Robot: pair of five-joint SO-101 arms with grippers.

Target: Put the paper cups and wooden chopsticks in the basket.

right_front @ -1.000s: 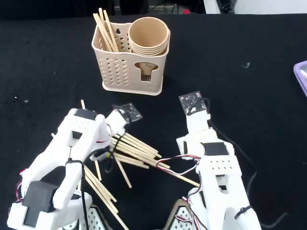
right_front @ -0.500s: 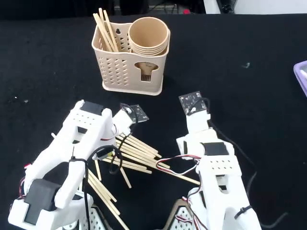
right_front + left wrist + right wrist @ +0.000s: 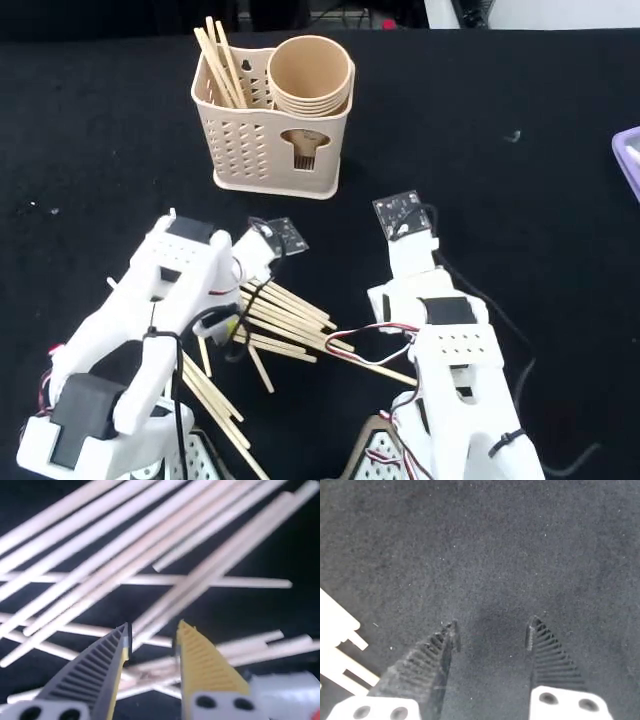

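Our left gripper (image 3: 152, 630), jaws apart, hangs just over the loose wooden chopsticks (image 3: 165, 555). Our right gripper (image 3: 492, 625), also spread, hangs over the black table (image 3: 520, 540). Ahead of both, the beige perforated basket (image 3: 265, 150) holds nested paper cups (image 3: 310, 70) in one compartment and a few leaning chopsticks (image 3: 222, 68) in the other. We see the loose sticks as pale, slim and crisscrossed in a heap.

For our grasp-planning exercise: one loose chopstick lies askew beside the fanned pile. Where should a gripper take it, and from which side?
Grip the loose chopstick on its half nearer the arms, clear of the pile, probably coming straight down with the jaws set across its thin shaft. It lies flat on the table, so a sideways approach would find nothing to pinch.
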